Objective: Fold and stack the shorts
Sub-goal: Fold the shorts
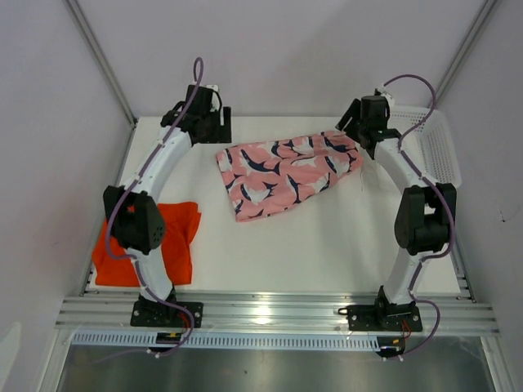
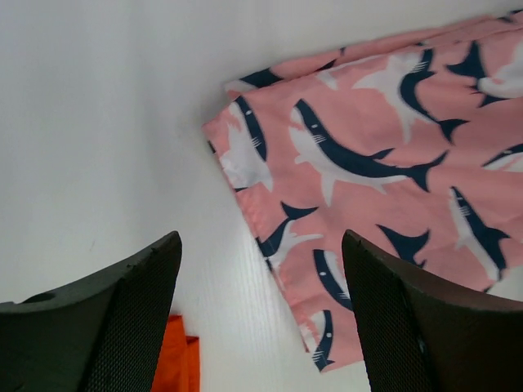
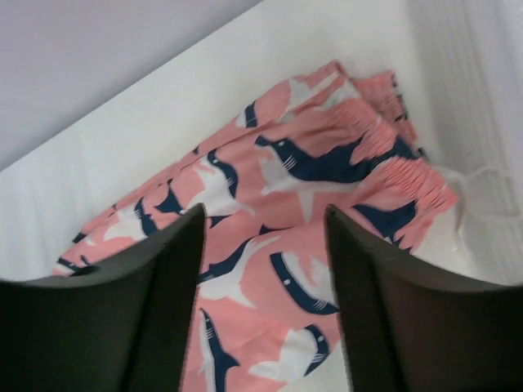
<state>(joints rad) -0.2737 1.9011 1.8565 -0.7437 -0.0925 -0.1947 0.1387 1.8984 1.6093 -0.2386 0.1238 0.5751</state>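
Pink shark-print shorts [image 1: 288, 175]; orange shorts [image 1: 181, 237]

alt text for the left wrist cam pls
Pink shark-print shorts lie flat on a white table, filling the upper right. The left gripper hangs open, its dark fingers framing the bottom edge, a sliver of orange shorts between them.

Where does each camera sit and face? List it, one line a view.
Top external: above, behind the bases, facing down on the table; both arms, pink shorts, orange shorts.
Left wrist: on the left arm, facing down past the open left gripper at the hem.
Right wrist: right arm, past the open right gripper at the waistband.
Shared: all see the pink shorts.
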